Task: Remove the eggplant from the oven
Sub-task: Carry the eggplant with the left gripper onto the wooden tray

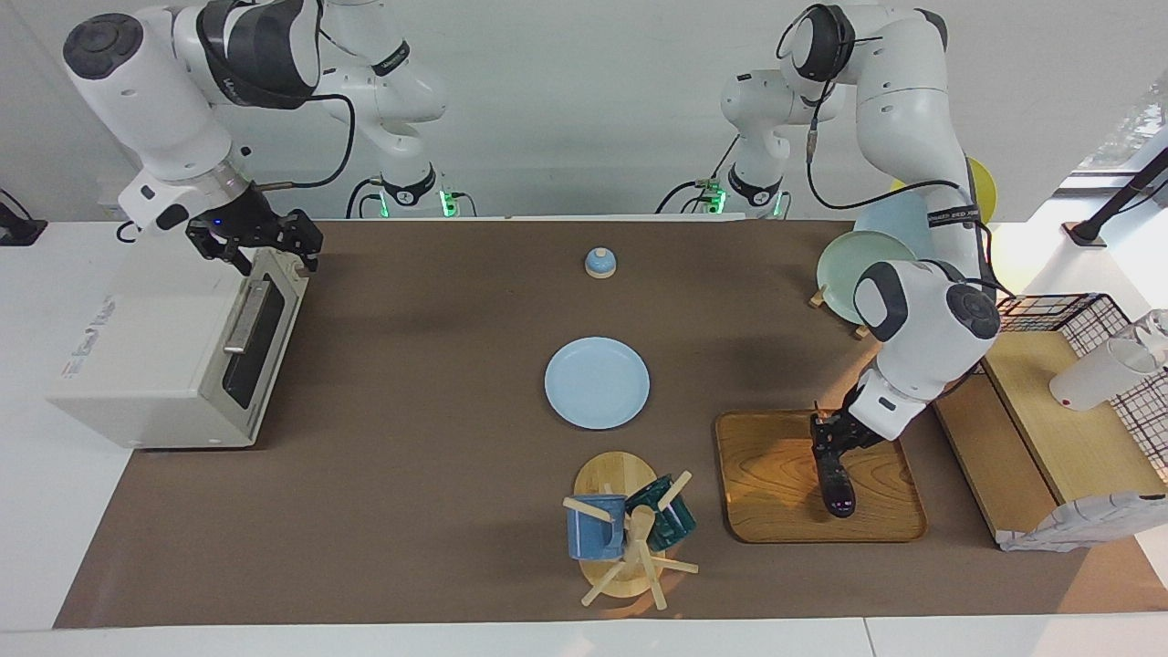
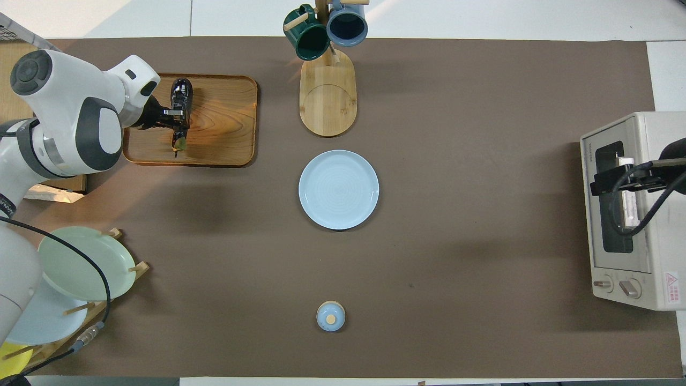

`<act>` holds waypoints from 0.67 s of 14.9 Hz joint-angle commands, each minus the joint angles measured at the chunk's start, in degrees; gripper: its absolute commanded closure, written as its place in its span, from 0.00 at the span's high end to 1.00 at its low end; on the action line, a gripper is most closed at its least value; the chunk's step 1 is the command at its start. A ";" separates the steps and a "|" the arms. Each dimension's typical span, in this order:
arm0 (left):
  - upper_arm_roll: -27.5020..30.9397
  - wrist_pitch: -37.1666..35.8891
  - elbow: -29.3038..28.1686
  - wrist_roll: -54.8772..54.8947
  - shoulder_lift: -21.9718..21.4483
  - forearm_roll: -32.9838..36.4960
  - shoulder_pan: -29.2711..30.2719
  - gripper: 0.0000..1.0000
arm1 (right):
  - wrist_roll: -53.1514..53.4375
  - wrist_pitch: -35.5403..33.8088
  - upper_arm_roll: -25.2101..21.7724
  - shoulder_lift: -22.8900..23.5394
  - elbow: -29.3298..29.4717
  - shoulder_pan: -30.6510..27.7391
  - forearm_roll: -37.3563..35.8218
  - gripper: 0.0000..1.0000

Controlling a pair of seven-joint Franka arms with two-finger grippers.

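Observation:
The glossy dark eggplant [image 1: 838, 485] lies across the wooden tray [image 1: 776, 511], at the left arm's end of the table; in the overhead view the eggplant [image 2: 181, 95] points its stem toward the robots. My left gripper [image 1: 826, 436] is shut on the eggplant's stem half, low over the tray [image 2: 225, 139]. The white oven [image 1: 137, 365] stands at the right arm's end, with its dark glass door shut. My right gripper [image 1: 269, 246] is open and empty, just above the oven's top front edge, over the door [image 2: 616, 214].
A light blue plate [image 1: 597, 382] lies mid-table. A mug tree [image 1: 630, 529] with a blue and a green mug stands beside the tray. A small blue bell [image 1: 599, 263] sits near the robots. A plate rack [image 1: 858, 260] and wire basket [image 1: 1095, 319] stand past the tray.

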 commanded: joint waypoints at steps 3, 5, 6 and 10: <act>0.45 -1.35 1.09 0.78 -0.23 1.30 0.00 1.00 | 0.96 -4.92 -0.13 4.94 7.22 1.04 -0.93 1.00; 0.53 -4.15 1.70 0.69 -1.46 1.30 0.18 1.00 | 1.13 -5.01 -0.48 4.59 6.43 1.04 -0.84 1.00; 0.53 -5.12 1.62 0.52 -3.47 1.30 0.27 1.00 | 1.13 -4.84 -0.48 4.59 6.51 1.04 -0.84 1.00; 2.64 -14.60 1.70 -0.01 -11.20 1.30 0.53 1.00 | 1.31 -4.93 -0.40 3.28 4.94 1.04 -0.84 1.00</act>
